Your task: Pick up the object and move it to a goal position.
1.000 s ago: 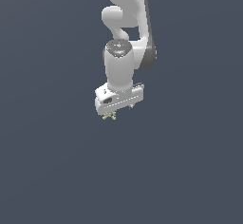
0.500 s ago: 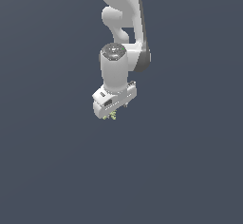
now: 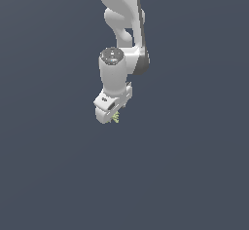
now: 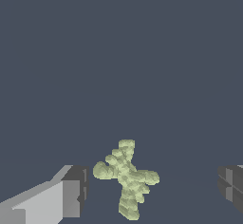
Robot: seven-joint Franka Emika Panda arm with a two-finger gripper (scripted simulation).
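Object (image 4: 126, 179) lies between the hand's (image 4: 154, 190) spread fingers (image 4: 73, 191).

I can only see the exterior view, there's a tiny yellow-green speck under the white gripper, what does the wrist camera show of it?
Observer: The object is a knobbly, X-shaped lump, lying between the two fingers of the gripper.
Operator: Are the fingers touching it?
Observer: No. There is a gap on each side, and the gap is wider on one side than on the other.
Operator: So the jaws are open?
Observer: Yes, open, well wider than the object.
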